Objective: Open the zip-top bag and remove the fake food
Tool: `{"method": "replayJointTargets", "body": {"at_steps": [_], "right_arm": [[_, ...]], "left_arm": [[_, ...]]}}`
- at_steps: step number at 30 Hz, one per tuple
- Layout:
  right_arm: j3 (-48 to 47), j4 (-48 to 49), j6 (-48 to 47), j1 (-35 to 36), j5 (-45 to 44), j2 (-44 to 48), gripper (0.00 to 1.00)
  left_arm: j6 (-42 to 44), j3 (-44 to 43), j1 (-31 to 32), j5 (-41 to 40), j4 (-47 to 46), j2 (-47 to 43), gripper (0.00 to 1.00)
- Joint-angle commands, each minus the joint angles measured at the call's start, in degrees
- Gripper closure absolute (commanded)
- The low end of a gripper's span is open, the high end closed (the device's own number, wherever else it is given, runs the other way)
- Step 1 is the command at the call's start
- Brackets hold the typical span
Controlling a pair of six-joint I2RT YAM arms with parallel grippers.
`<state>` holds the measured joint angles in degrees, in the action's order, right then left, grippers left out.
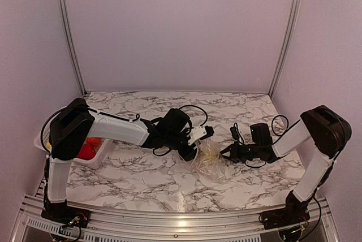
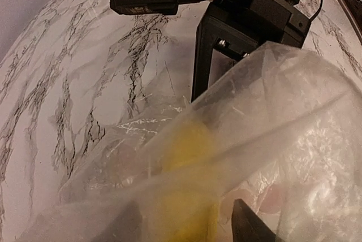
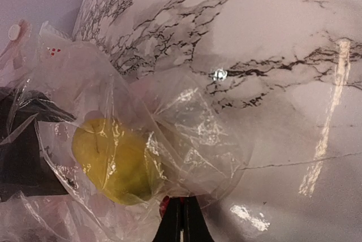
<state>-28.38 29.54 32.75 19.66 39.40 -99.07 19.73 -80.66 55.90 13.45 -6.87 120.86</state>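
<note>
The clear zip-top bag [image 1: 206,160] lies crumpled at mid-table between my two grippers. One yellow piece of fake food [image 3: 113,160] shows inside it. My left gripper [image 1: 199,140] hangs over the bag's left top. In the left wrist view this gripper [image 2: 186,214] is open, draped in plastic, and the yellow piece [image 2: 186,157] sits in the gap between the jaws. My right gripper [image 3: 181,211] is shut on the bag's rim, with a small red spot [image 3: 164,205] beside the pinch. In the top view the right gripper [image 1: 225,152] sits at the bag's right side.
A white mesh basket [image 1: 41,139] stands at the table's left edge beside the left arm, with a red piece [image 1: 86,151] and an orange piece [image 1: 94,141] in it. Loose black cables [image 1: 237,132] loop over the marble top near both wrists.
</note>
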Motion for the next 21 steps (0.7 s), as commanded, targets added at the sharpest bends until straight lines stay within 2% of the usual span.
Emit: {"method": "replayJointTargets", "body": {"at_steps": [1, 7, 9, 13, 15, 21], "right_arm": [[-1.5, -0.1, -1.1, -0.1, 0.4, 0.0, 1.0], [-1.6, -0.1, -1.0, -0.2, 0.1, 0.1, 1.0], [-1.4, -0.2, -0.9, -0.3, -0.2, 0.4, 1.0], [-0.6, -0.7, -0.8, -0.9, -2.0, 2.0, 1.0], [-0.1, -1.5, -0.8, -1.1, -3.6, 3.2, 1.0], [0.7, -3.1, -0.6, -1.1, -8.0, 5.7, 1.0]], "left_arm": [[3.2, -3.4, 0.5, 1.1, 9.6, 4.4, 0.45], [5.5, -7.9, 1.3, -0.6, 17.2, 8.5, 0.46], [5.8, -7.7, 1.5, -0.7, 18.0, 8.0, 0.49], [4.7, -1.1, 1.5, -0.8, 12.3, 1.7, 0.69], [3.6, 2.4, 1.4, -0.4, 9.2, -2.3, 0.76], [0.3, 8.6, 1.4, 1.0, 2.6, -12.0, 0.79]]}}
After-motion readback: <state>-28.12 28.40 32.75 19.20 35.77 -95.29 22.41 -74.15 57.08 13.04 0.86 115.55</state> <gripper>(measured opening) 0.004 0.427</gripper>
